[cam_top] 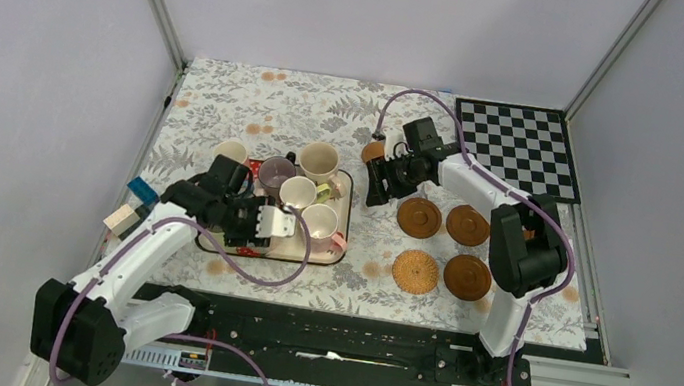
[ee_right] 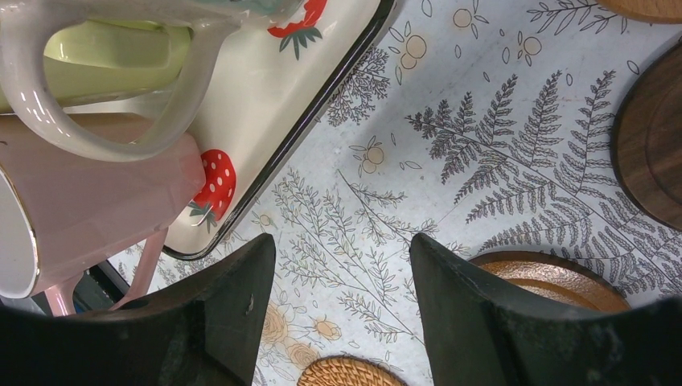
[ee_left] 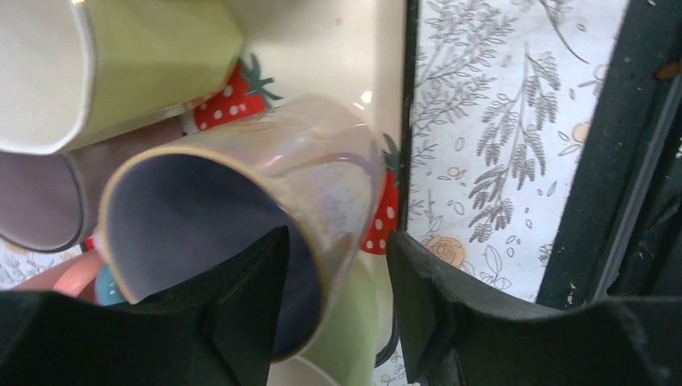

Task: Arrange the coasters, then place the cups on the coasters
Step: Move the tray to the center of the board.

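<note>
Straddling the wall of a pearly lilac cup (ee_left: 265,169), the left tool (ee_left: 336,239) has one finger inside the mouth and one outside. It is partly open; whether it pinches the wall cannot be told. The cup is over the strawberry tray (ee_left: 354,48), with a green cup (ee_left: 153,56) just beside it.

The right tool (ee_right: 342,241) is open and empty. It hangs above the floral worktop (ee_right: 482,161), between the tray and the coasters (cam_top: 418,217).

Four coasters lie in a two-by-two block right of the tray, all bare. The woven coaster (cam_top: 416,271) is at the near-left corner.
</note>
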Robot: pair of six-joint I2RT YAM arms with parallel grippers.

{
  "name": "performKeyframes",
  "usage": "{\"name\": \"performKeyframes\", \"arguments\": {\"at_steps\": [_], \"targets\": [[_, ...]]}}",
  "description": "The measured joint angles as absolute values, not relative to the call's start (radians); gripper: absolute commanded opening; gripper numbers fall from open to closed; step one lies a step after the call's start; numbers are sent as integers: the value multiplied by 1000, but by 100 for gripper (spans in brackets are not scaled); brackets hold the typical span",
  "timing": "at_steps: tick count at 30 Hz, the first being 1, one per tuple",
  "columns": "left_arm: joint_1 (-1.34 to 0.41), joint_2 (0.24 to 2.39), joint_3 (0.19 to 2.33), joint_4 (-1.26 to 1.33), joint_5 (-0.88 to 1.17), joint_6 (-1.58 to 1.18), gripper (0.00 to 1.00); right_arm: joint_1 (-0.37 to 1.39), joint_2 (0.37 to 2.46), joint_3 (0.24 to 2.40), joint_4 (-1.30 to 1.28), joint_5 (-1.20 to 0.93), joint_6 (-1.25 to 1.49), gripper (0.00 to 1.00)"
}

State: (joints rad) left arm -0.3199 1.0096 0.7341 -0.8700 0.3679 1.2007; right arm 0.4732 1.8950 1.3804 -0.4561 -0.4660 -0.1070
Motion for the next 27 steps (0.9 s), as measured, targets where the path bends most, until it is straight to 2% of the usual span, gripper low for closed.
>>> {"name": "performKeyframes", "arguments": {"at_steps": [8, 17, 22, 27], "targets": [[-320, 1003, 824, -862, 367, 1147, 54, 473, 1895, 1380, -456, -464, -107, 69], [-320, 930, 935, -1074, 445, 1247, 50, 473, 1895, 1354, -434, -465, -105, 69], [-347, 925, 918, -1179, 445, 1304, 50, 473, 1895, 1349, -431, -465, -96, 68], [-416, 920, 820, -1143, 398, 1282, 52, 473, 1896, 1350, -424, -466, -75, 67]]}}
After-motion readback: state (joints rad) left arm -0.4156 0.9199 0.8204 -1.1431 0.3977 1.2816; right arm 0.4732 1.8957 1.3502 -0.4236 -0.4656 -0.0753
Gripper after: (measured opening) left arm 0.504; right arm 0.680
